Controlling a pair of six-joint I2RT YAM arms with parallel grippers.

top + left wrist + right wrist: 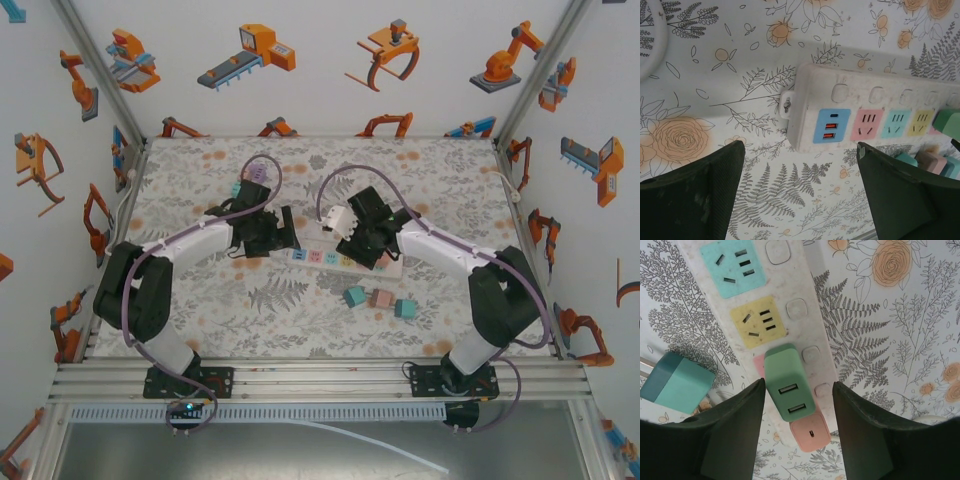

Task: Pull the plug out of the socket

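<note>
I am straddling the green plug [788,385] with my right gripper [798,384], jaws released: one finger is sitting right against the plug's side and a gap is showing at the other. The plug is standing in the white power strip [777,287], just beside the yellow socket [757,322]. My left gripper [800,146] is hovering wide open over the strip's blue USB end [831,126], grasping nothing.

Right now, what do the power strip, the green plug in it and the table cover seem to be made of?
Power strip: probably hard plastic, matt white with faint speckles; its buttons look moulded.
Green plug: likely smooth plastic, pale matt green; rounded moulded edges, two USB slots.
Table cover: printed cloth or vinyl, I cannot tell which; flat flower and fern pattern, no shine.
</note>
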